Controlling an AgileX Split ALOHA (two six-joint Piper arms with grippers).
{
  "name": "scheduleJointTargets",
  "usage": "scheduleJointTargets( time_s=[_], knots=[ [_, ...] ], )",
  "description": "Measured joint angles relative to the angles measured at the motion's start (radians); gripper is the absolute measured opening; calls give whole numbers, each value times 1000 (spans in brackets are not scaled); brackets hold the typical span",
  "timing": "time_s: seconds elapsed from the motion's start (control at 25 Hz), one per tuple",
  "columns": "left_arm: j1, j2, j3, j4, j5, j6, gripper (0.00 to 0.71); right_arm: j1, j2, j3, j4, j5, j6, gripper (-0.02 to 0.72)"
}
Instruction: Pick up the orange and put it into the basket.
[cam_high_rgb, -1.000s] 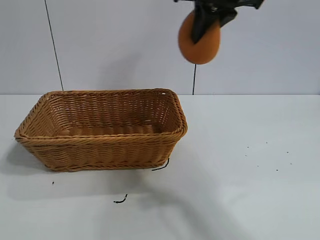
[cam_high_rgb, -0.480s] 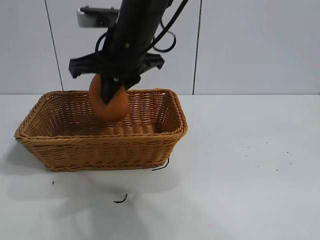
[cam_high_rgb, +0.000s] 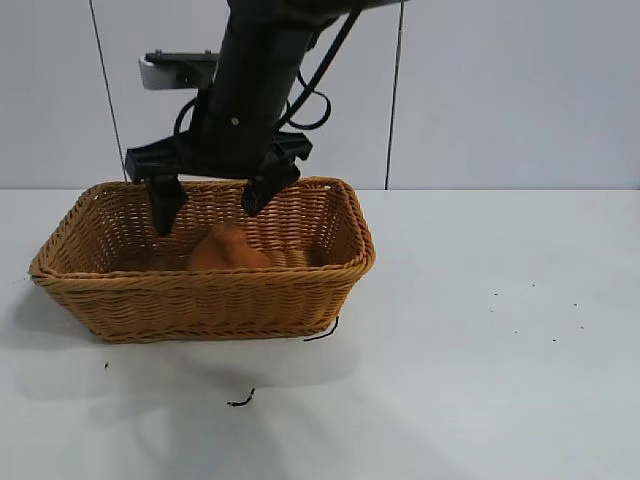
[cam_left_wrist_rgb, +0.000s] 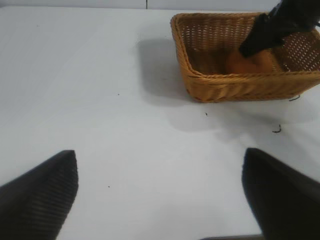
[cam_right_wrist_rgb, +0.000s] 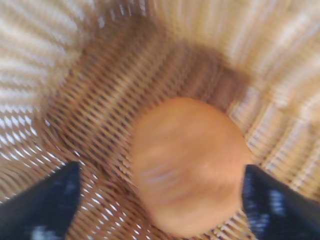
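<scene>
Here, in the exterior view, the right gripper (cam_high_rgb: 208, 208) hangs over the basket (cam_high_rgb: 120, 290) with its two fingers spread wide and nothing between them. The orange (cam_high_rgb: 226, 250) lies inside the basket, below the fingers and apart from them, near the middle of the basket floor. The basket stands on the white table (cam_high_rgb: 480, 350), and a few small dark scraps (cam_high_rgb: 240, 401) lie on the table in front of it.

In the left wrist view, the left gripper (cam_left_wrist_rgb: 160, 187) is well apart from the basket (cam_left_wrist_rgb: 240, 85), fingers wide over bare table, holding nothing. The orange (cam_left_wrist_rgb: 247, 62) shows inside the basket, partly behind the other arm's dark finger.

In the right wrist view, which is smeared, the orange (cam_right_wrist_rgb: 189, 165) appears to rest on the woven floor (cam_right_wrist_rgb: 100, 100), between the spread fingertips (cam_right_wrist_rgb: 42, 205) but seemingly not touched by them.
</scene>
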Motion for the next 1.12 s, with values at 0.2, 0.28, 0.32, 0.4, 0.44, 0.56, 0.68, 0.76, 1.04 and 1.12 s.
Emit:
scheduleJointTargets(
  time_s=[0.2,0.28,0.32,0.4,0.44,0.56,0.68,0.76,1.04,1.12],
  knots=[
    [0,0,0,0,-1,0,639,-100,-1,-30,-71,62,16,682],
    [0,0,0,0,-1,0,639,-199,-1,-30,-107,110,18,684],
    [0,0,0,0,-1,0,639,-238,-1,-30,-113,117,18,684],
    [0,0,0,0,-1,0,639,-309,-1,-30,-119,136,18,684],
    [0,0,0,0,-1,0,639,-347,-1,-30,-121,140,18,684],
    [0,0,0,0,-1,0,639,-444,-1,-30,-115,143,19,685],
    [0,0,0,0,-1,0,639,-521,-1,-30,-98,143,19,685],
    [0,0,0,0,-1,0,639,-559,-1,-30,-95,143,19,685],
    [0,0,0,0,-1,0,639,-637,-8,39,-90,139,19,685],
    [0,0,0,0,-1,0,639,-644,-25,117,-90,138,10,685]
  ],
)
